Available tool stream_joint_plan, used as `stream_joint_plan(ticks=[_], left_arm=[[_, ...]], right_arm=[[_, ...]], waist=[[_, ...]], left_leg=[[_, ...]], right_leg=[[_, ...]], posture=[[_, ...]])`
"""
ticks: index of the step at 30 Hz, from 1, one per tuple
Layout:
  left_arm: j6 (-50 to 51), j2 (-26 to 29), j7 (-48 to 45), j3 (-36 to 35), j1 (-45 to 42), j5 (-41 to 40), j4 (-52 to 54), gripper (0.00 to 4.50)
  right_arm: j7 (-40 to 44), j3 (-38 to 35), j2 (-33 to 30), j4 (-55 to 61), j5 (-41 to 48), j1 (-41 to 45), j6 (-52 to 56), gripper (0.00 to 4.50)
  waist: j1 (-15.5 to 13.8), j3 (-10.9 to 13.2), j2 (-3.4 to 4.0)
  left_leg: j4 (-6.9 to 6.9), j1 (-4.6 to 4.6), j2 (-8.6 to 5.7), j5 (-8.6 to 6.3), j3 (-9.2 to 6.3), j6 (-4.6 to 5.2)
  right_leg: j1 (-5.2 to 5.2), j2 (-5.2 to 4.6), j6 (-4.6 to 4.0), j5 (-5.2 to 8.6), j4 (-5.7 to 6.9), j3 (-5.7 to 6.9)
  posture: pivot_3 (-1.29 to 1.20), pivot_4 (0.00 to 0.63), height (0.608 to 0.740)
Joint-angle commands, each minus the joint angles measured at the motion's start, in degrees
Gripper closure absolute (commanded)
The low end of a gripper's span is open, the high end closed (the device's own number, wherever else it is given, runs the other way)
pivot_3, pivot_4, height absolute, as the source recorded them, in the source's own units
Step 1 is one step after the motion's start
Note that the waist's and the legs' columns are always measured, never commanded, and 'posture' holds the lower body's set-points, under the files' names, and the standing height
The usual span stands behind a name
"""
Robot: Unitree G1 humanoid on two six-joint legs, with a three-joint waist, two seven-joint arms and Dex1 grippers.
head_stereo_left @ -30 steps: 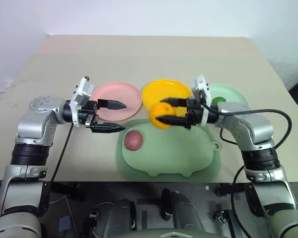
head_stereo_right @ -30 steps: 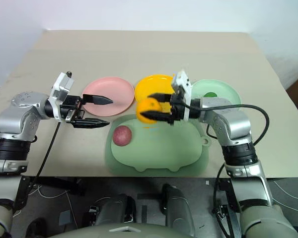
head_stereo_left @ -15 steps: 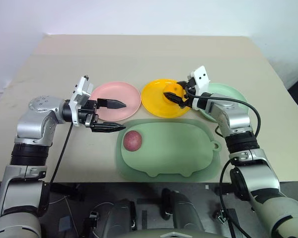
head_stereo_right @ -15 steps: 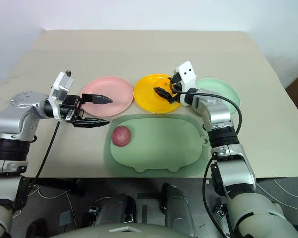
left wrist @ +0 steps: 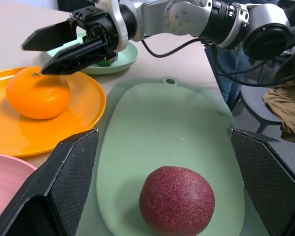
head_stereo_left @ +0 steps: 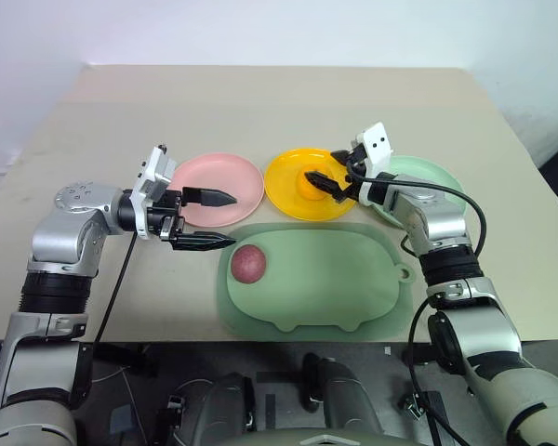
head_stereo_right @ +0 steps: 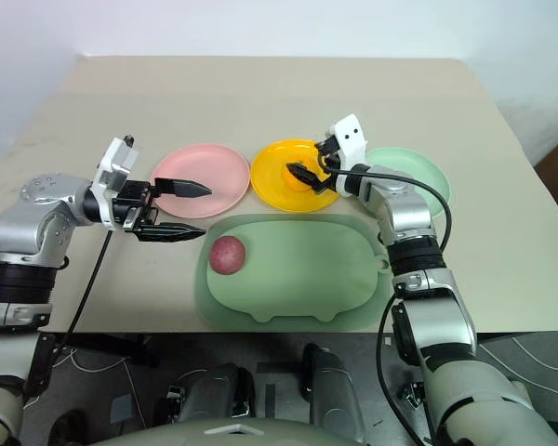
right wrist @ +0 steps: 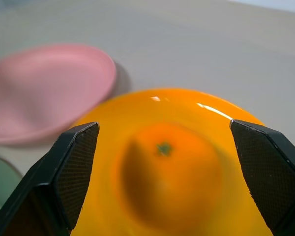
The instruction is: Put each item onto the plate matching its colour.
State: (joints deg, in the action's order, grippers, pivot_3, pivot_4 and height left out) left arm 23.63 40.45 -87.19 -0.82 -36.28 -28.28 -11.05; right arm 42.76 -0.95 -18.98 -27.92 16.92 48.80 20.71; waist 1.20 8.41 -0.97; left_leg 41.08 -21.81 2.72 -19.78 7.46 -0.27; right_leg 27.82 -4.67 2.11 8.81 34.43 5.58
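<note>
The orange fruit [left wrist: 38, 93] sits on the yellow plate [head_stereo_left: 288, 200], mid-counter toward the far edge; the right claw [left wrist: 54, 49] hangs spread just above it, gripping nothing. The purplish-red fruit [head_stereo_left: 249, 264] lies on the sage mat [head_stereo_left: 335, 288] near the counter's front edge, the pink plate [head_stereo_left: 237, 181] just beyond it. It looks light, firm and round, so likely to roll: best pinched across its widest middle. The left claw [head_stereo_left: 212, 218] is fully spread and empty beside it
</note>
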Motion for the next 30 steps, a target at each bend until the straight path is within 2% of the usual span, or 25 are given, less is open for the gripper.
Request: stream_joint_plan(ticks=[1,3,6,9,17,22,30], left_arm=[[-0.1,0.5,-0.1,-1.2,-0.8,-1.5,1.7,0.0],[-0.3,0.5,-0.2,-1.2,-0.9,-1.4,1.6,0.0],[-0.6,0.5,-0.5,-0.9,-1.0,-1.2,1.6,0.0],[-0.8,0.4,-0.6,-0.8,-1.2,-1.1,1.5,0.0],[-1.3,0.4,-1.2,-0.8,-0.7,-1.2,1.7,0.0],[-2.3,0.7,-2.0,0.1,-0.5,0.0,1.6,0.0],[-8.5,2.9,-3.3,6.4,3.1,7.3,2.1,0.0]], right_arm=[[2.7,-3.2,-0.1,6.6,4.4,1.4,-0.6,0.02],[5.8,-3.9,-0.2,10.4,8.0,0.0,1.6,0.02],[15.0,-2.2,-3.0,20.6,13.8,-5.3,5.8,0.02],[19.7,-0.1,-6.4,25.4,14.7,-9.2,7.6,0.02],[24.8,3.7,-11.9,32.1,16.2,-13.7,13.1,0.02],[26.9,6.8,-14.3,32.8,13.2,-16.0,10.7,0.02],[24.2,5.0,-12.4,30.5,14.0,-13.8,10.4,0.02]], waist=[[0.1,-0.8,0.06],[0.1,-1.2,0.04],[-0.1,-1.9,0.03],[-0.2,-2.2,-0.06],[-0.1,-2.4,0.06],[-0.2,-2.6,-0.01],[-0.2,-2.8,0.07]], left_leg=[[-0.03,0.02,0.0,0.0,0.02,0.0],[-0.06,0.25,0.03,0.0,0.01,0.0],[-0.06,0.44,0.04,-0.01,-0.04,0.01],[-0.06,0.4,0.02,-0.04,-0.07,0.06],[-0.04,0.42,0.02,-0.04,-0.06,0.05],[-0.03,0.42,0.01,-0.04,-0.06,0.06],[-0.04,0.43,0.02,-0.04,-0.05,0.05]], right_leg=[[-0.03,0.0,0.0,0.0,-0.06,0.03],[-0.34,0.02,0.01,0.0,-0.19,0.09],[-0.56,0.02,0.01,0.01,-0.21,0.09],[-0.56,0.0,0.02,0.01,-0.22,0.09],[-0.53,0.03,0.01,0.02,-0.19,0.09],[-0.55,0.02,0.01,0.02,-0.2,0.1],[-0.54,0.04,0.01,0.02,-0.2,0.1]], posture=[[0.0,0.0,0.704],[0.0,0.0,0.704],[0.0,0.0,0.704],[0.0,0.0,0.704],[0.0,0.0,0.704],[0.0,0.0,0.704],[0.0,0.0,0.704]])
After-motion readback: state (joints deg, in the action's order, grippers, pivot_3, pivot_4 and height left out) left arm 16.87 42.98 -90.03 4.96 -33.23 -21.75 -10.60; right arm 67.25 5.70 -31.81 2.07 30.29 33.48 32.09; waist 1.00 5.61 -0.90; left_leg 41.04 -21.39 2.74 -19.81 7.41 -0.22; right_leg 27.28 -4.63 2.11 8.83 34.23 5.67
